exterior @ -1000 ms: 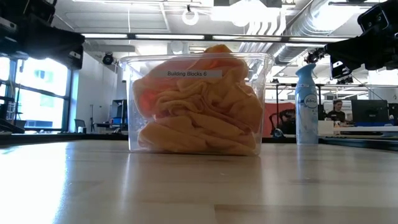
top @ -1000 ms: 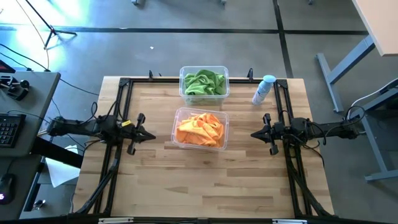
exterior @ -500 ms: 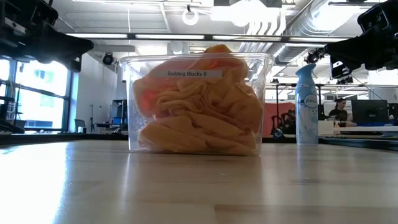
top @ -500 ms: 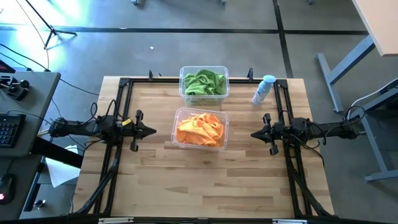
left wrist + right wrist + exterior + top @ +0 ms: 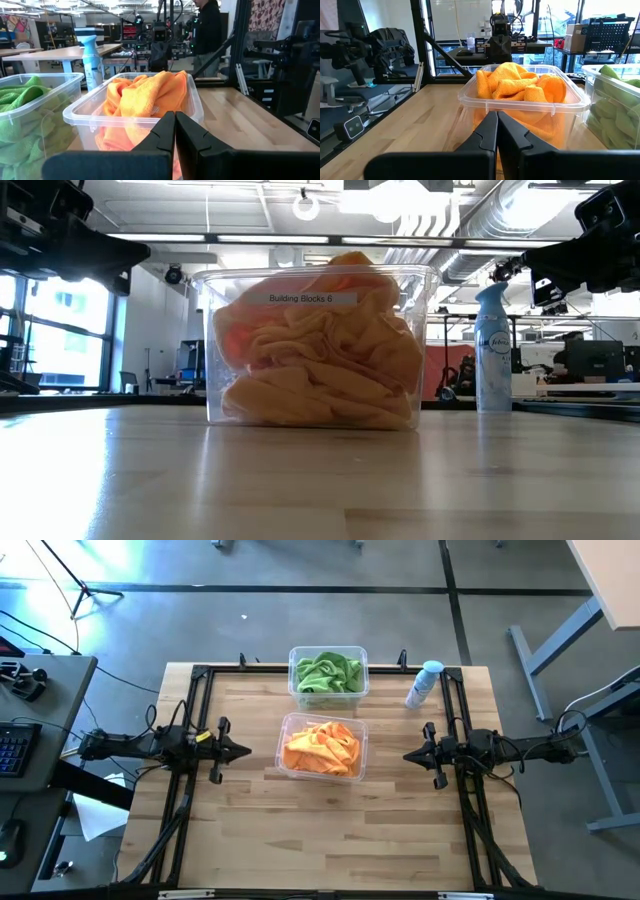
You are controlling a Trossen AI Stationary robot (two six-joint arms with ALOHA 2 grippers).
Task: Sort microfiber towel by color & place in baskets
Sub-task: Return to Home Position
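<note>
High view, read left to right. Left tool (image 5: 244, 751) hangs just left of the orange-towel basket (image 5: 322, 716), its tip aimed at the basket's wall and apart from it. Left wrist view shows its fingers (image 5: 165, 131) pressed together with nothing between them.

Orange towels (image 5: 322, 747) all lie in that basket, heaped. In the low view the crest of the heap pokes above the rim. Green towels (image 5: 327, 672) fill the green-towel basket (image 5: 328, 649), directly behind the orange-towel basket and close to it. No loose cloth shows on the desk (image 5: 330, 830).

Spray bottle (image 5: 423, 685) stands upright behind and to the right of the orange-towel basket. Right tool (image 5: 407, 755) hangs just right of the orange-towel basket, mirroring the left. It is closed tight and empty in the right wrist view.

Judgement: sorting looks done, and only parking the arms is left. Risks:
- Either tip creeping inward would shove the light orange-towel basket, likely sideways across the desk.
- A jolt could spill the top orange cloth over the rim and undo the sort.
- A wide swing of the right arm backward could topple the bottle.
</note>
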